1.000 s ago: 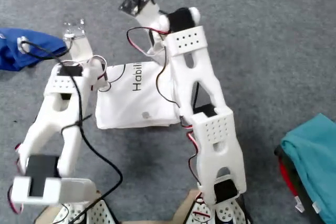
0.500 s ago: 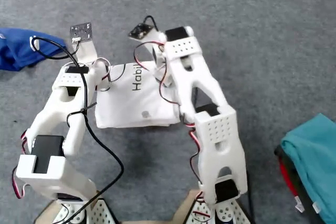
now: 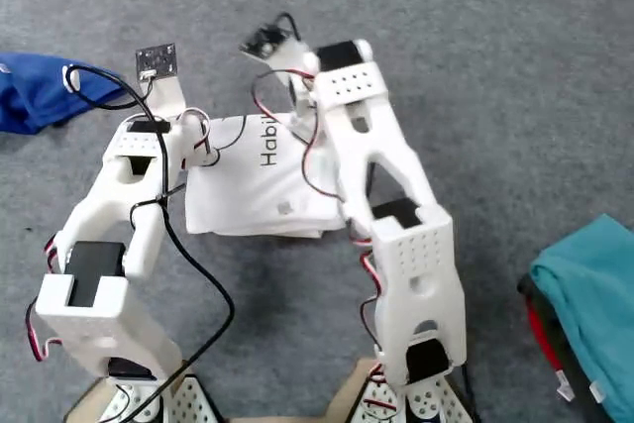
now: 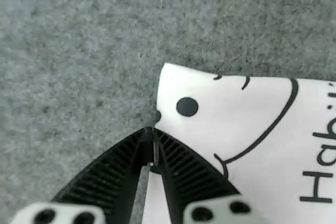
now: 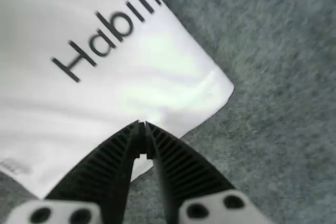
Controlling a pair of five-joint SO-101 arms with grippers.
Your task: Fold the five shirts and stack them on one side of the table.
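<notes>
Jaws on white shirt (image 3: 248,197), blue shirt (image 3: 35,96) apart

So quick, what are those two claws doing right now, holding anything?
The left gripper: fingers closed, holding nothing, tips touching the edge of the white shirt.
The right gripper: fingers closed, holding nothing, above the white shirt.

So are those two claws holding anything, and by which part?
Both look shut and empty at the folded white shirt: the left gripper only touches one side edge near a corner, the right gripper is above the shirt, near the opposite side edge.
</notes>
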